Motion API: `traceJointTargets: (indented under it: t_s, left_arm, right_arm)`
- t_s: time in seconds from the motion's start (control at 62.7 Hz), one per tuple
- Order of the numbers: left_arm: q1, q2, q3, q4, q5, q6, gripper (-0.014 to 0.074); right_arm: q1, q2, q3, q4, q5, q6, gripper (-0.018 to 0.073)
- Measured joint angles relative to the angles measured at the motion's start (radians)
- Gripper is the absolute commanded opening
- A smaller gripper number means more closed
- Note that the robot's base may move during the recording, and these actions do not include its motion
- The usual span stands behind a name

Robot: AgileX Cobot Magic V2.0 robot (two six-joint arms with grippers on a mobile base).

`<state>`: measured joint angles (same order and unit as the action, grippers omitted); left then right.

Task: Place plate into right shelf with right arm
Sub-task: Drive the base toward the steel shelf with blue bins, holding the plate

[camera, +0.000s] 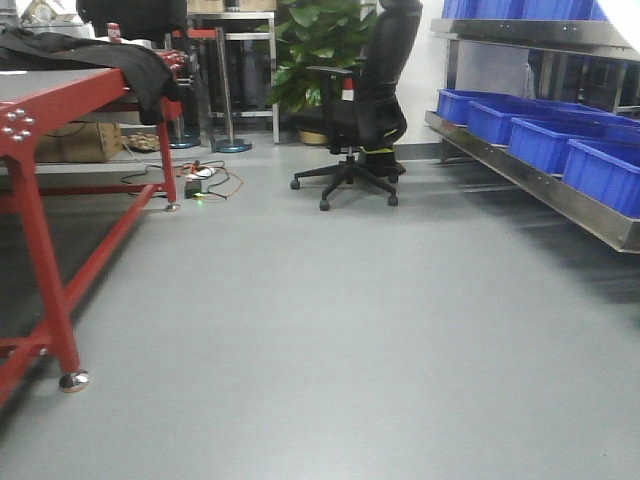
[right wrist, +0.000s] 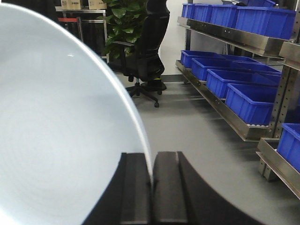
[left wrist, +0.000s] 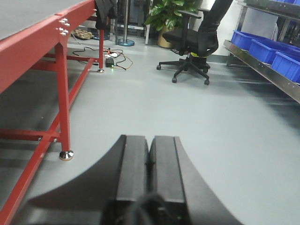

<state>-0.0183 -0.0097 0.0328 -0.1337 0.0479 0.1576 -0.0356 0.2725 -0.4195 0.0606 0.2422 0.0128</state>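
The pale white plate (right wrist: 56,131) fills the left half of the right wrist view, held on edge. My right gripper (right wrist: 151,161) is shut on its rim, one black finger on each side of the thin edge. The right shelf (right wrist: 234,119) of shiny steel with deep blue bins (right wrist: 253,101) runs along the right wall, and it also shows as the right shelf (camera: 560,195) in the front view. My left gripper (left wrist: 150,145) is shut with nothing in it, hanging over the grey floor. Neither gripper shows in the front view.
A red-framed table (camera: 60,120) with dark cloth on it stands at the left. A black office chair (camera: 365,110) and a potted plant (camera: 315,50) stand ahead. Cables and a power strip (camera: 205,180) lie on the floor by the table leg.
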Motion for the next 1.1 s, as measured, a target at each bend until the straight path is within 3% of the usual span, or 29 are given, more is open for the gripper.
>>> traceJointTargets:
  t_s: [1.1]
  left_arm:
    - [0.0, 0.0, 0.0, 0.0, 0.0, 0.0, -0.0128]
  right_arm:
    - [0.0, 0.0, 0.0, 0.002, 0.0, 0.0, 0.0052]
